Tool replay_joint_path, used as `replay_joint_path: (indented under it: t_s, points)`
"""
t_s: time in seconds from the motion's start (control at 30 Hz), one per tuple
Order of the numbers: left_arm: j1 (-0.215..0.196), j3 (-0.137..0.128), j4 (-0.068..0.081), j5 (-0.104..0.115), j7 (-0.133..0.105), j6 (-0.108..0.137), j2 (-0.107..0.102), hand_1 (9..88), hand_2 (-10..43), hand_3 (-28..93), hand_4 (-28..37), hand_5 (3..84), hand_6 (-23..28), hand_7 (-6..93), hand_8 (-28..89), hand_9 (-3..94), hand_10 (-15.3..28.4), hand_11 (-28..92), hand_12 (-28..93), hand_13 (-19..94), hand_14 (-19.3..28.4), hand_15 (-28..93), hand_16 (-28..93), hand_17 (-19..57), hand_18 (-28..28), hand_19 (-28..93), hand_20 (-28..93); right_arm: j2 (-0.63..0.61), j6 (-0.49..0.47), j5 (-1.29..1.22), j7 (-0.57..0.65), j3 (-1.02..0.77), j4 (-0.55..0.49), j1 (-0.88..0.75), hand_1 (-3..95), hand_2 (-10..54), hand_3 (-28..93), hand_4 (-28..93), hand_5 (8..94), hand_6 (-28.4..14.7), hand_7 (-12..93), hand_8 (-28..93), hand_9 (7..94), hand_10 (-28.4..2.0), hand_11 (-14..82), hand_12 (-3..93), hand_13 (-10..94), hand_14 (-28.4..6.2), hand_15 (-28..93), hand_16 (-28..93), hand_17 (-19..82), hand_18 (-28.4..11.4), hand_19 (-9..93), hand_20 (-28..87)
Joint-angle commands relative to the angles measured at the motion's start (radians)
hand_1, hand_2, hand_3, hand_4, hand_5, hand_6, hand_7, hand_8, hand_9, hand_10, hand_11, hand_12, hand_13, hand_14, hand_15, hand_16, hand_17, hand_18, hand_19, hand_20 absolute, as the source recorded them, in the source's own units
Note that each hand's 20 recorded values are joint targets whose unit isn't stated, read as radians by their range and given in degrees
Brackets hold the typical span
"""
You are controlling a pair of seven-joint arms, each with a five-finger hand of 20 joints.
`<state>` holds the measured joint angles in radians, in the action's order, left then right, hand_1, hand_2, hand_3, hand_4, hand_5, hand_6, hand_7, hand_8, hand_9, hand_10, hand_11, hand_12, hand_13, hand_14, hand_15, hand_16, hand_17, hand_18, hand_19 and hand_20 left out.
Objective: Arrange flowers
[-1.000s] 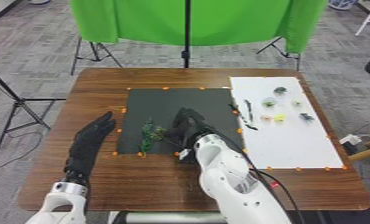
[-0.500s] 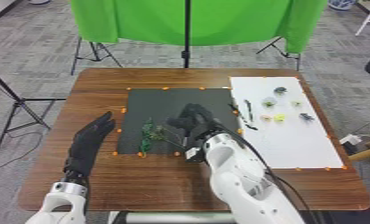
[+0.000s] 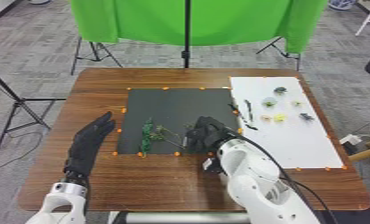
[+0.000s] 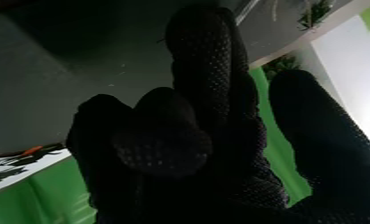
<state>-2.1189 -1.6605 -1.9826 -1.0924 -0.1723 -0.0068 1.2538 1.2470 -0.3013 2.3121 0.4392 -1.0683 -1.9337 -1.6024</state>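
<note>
In the head view, my right hand (image 3: 210,132) is over the right part of the black mat (image 3: 177,100), with nothing seen held. To its left on the mat lie a long green sprig (image 3: 147,135) and a thin branching sprig (image 3: 159,133). My left hand (image 3: 88,142) hovers left of the mat, its fingers straight. Small flower heads, among them a pale green one (image 3: 269,102) and a yellow one (image 3: 279,118), lie on the white sheet. In the right wrist view, my right hand (image 4: 208,125) has its thumb apart from its loosely bent fingers; greenery (image 4: 315,13) shows beyond.
Dark slender leaves (image 3: 249,107) lie near the left edge of the white sheet (image 3: 297,145). Orange markers line the mat and sheet. Behind the brown table (image 3: 155,182) hangs a green cloth (image 3: 146,22) by a black stand.
My right hand has moved right across the mat, away from the two sprigs, which stay on the mat. The left hand has kept still.
</note>
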Motion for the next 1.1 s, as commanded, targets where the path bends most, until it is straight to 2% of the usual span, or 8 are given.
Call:
replay_joint_path:
  t_s: [0.03, 0.6, 0.7, 0.83, 0.93, 1.07, 1.1]
  points:
    - [-0.013, -0.004, 0.004, 0.0, 0.007, -0.006, 0.01, 20.7, -7.4, 68, -21.1, 42.9, 1.2, 5.8, -5, 42.2, 11.0, 8, 13, 29, 12.6, 8, 1, 1.7, 9.4, 1, 15, -0.018, -0.034, -0.045, -0.004, 0.033, -0.04, -0.046, 22.4, 15.7, 67, 6, 80.0, -3.6, 16, -8, 92.1, -14.6, 36.5, 26.4, 92, -4.6, 62, 33, 68, -13.4, 93, 63]
    - [-0.019, -0.006, 0.002, 0.0, 0.006, -0.005, 0.012, 20.7, -7.2, 68, -21.0, 43.0, 1.3, 5.7, -5, 42.1, 11.0, 8, 13, 29, 12.6, 8, 1, 1.8, 9.4, 1, 15, -0.015, -0.037, -0.115, -0.036, 0.054, -0.061, -0.073, 22.9, 15.4, 67, 7, 78.9, -3.1, 16, -8, 92.2, -14.7, 36.5, 26.6, 93, -4.6, 62, 33, 68, -13.7, 93, 63]
    - [-0.018, -0.006, 0.003, -0.001, 0.006, -0.009, 0.015, 20.7, -7.2, 68, -21.0, 42.9, 1.3, 5.8, -5, 42.2, 11.1, 8, 13, 29, 12.6, 8, 1, 1.7, 9.4, 1, 15, -0.03, -0.027, -0.132, -0.033, 0.026, -0.084, -0.083, 23.0, 14.6, 67, 6, 78.5, -2.9, 16, -8, 91.7, -14.8, 36.6, 26.7, 92, -4.7, 62, 33, 68, -13.8, 93, 63]
    - [-0.023, -0.012, 0.0, 0.001, 0.006, -0.006, 0.013, 20.8, -7.1, 68, -20.9, 42.9, 1.3, 5.7, -5, 42.2, 11.0, 8, 13, 29, 12.6, 7, 1, 1.7, 9.4, 1, 15, -0.069, -0.036, -0.285, 0.02, -0.098, -0.164, -0.124, 22.9, 12.8, 67, 6, 77.8, -2.6, 16, -7, 90.8, -14.7, 36.6, 26.8, 91, -4.9, 62, 33, 67, -13.9, 93, 63]
    - [-0.03, -0.016, -0.003, 0.007, 0.002, 0.009, 0.01, 20.7, -7.1, 68, -20.9, 43.0, 1.3, 5.8, -5, 42.2, 11.0, 8, 13, 29, 12.6, 8, 1, 1.7, 9.3, 1, 15, -0.095, 0.012, -0.317, 0.03, -0.198, -0.196, -0.134, 24.3, 10.9, 66, 4, 77.3, -2.7, 17, -7, 89.1, -15.1, 35.5, 26.5, 90, -5.2, 61, 33, 65, -14.4, 93, 62]
    - [-0.029, -0.012, -0.003, 0.008, 0.006, 0.008, 0.009, 20.8, -7.1, 68, -21.0, 43.0, 1.3, 5.8, -5, 42.3, 11.1, 8, 13, 29, 12.6, 8, 1, 1.8, 9.3, 1, 15, -0.149, 0.199, -0.154, -0.017, -0.251, -0.151, -0.085, 28.7, 1.9, 64, -2, 74.1, -3.2, 17, -6, 83.8, -15.9, 29.7, 27.2, 86, -7.0, 62, 33, 62, -14.7, 93, 61]
    - [-0.026, -0.009, -0.001, 0.006, 0.008, 0.006, 0.008, 20.8, -7.1, 68, -21.0, 43.1, 1.3, 5.8, -5, 42.4, 11.0, 8, 13, 29, 12.5, 8, 1, 1.8, 9.3, 1, 15, -0.159, 0.214, -0.115, -0.011, -0.262, -0.134, -0.067, 29.0, -0.4, 64, -3, 72.4, -3.4, 17, -6, 81.8, -16.2, 28.7, 27.4, 84, -7.2, 63, 33, 61, -14.8, 93, 61]
